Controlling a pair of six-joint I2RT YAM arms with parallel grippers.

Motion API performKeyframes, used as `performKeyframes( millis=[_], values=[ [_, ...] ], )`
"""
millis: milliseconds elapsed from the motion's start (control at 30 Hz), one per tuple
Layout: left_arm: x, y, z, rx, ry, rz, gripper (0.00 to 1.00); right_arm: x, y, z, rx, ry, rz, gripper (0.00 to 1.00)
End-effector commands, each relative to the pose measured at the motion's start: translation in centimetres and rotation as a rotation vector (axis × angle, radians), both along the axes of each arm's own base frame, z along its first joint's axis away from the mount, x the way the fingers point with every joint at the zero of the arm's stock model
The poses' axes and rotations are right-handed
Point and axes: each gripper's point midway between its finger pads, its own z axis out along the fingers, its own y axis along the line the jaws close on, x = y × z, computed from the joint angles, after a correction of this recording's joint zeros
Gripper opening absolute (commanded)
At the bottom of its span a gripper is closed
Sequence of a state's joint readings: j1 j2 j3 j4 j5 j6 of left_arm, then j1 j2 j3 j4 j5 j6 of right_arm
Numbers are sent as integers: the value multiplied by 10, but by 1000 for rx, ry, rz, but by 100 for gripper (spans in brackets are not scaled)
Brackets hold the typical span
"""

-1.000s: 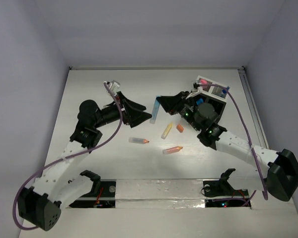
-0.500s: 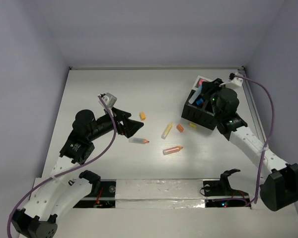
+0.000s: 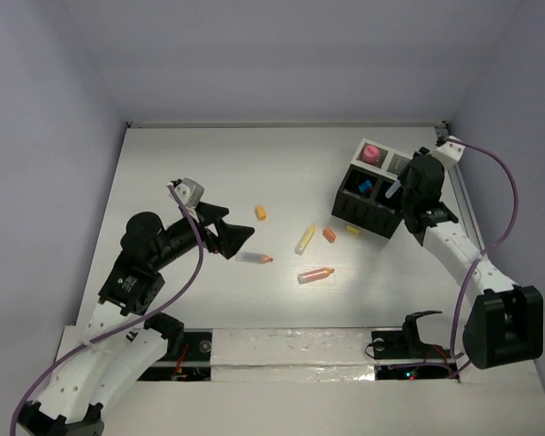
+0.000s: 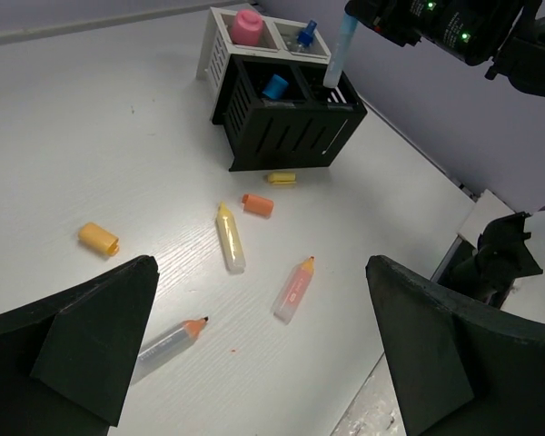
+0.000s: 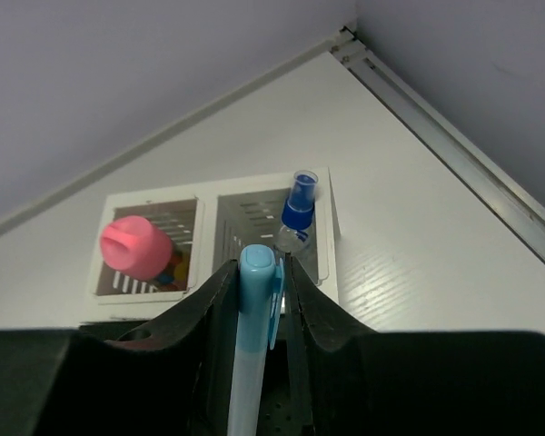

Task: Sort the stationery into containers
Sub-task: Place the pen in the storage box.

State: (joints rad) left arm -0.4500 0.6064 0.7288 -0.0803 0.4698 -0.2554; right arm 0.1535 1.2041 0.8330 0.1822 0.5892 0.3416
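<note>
- left pincer (image 3: 238, 229): fully open, nothing held; high over the table (image 3: 177, 159), just left of the clear stick.
- right pincer (image 3: 400, 186): closed tight on the pen (image 5: 252, 354); up over the right side of the box.
- pen: light blue, near upright, lower end at the rim of the front right black compartment; inside or just above, cannot tell.
- box (image 4: 286, 136): far right part of the table; black compartments in front, white ones behind.
- pink piece (image 4: 246, 24): in the back left white compartment.
- blue-capped bottle (image 4: 302, 34): in the back right white compartment.
- blue piece (image 4: 274, 87): in the front left black compartment.
- yellow bit (image 4: 282, 178): on the table, just in front of the box.
- orange block (image 4: 257, 204): on the table, near the yellow bit.
- yellow stick (image 4: 230, 238): flat, just beside the orange block.
- orange stick (image 4: 293, 289): flat, nearer the arms, apart from the yellow stick.
- clear stick (image 4: 168, 342): orange-tipped, flat, between the left pincer's fingers in the left wrist view.
- yellow block (image 4: 98, 238): alone, well apart from the box.
</note>
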Motion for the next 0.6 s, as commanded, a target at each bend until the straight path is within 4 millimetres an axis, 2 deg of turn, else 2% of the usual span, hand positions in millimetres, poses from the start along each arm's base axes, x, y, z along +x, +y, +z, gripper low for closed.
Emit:
performKeyframes(
  millis=[0, 133, 167, 233, 267, 333, 367, 433, 500, 567],
  values=[
    [1, -2, 1, 8, -20, -10, 99, 5, -8, -2, -51, 21, -30, 0],
    [2, 0, 1, 9, -21, -1, 99, 10, -4, -14, -60, 48, -7, 0],
    [3, 1, 1, 9, -23, 7, 99, 10, -2, -16, -53, 52, 5, 3],
    [3, 1, 1, 11, -24, 13, 99, 9, 4, -19, -32, 53, 38, 17],
    [5, 2, 1, 11, -23, 22, 99, 7, 5, -18, -24, 48, 43, 37],
    [6, 3, 0, 14, -20, 28, 99, 3, 9, -16, -7, 45, 63, 54],
    [8, 3, -1, 16, -15, 36, 99, 1, 10, -7, -2, 22, 73, 67],
    [10, 4, -3, 21, -7, 44, 99, -2, 16, 0, 9, 15, 106, 76],
    [14, 5, -6, 29, 4, 65, 99, -3, 22, 13, 18, -2, 148, 80],
    [18, 9, -6, 35, 6, 93, 99, -2, 46, 20, 35, -13, 254, 81]
  ],
)
